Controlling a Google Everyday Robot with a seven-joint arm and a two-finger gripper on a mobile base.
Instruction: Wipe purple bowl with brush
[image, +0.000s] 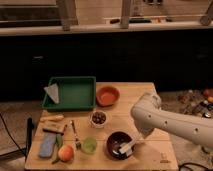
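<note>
The purple bowl sits near the front edge of the wooden worktop, a little right of its middle. The brush lies inside the bowl, its pale head down on the dark bottom and its handle slanting up toward the bowl's right rim. The white arm reaches in over the right edge and bends down, so the gripper is at the bowl's right rim, just at the brush's handle end; I cannot tell whether it grasps the brush. A green tray with a grey cloth in it fills the far left corner, and the orange bowl stands beside it at the far edge. A small white bowl sits mid-table. A green cup, a fork and an orange fruit lie toward the front left.
</note>
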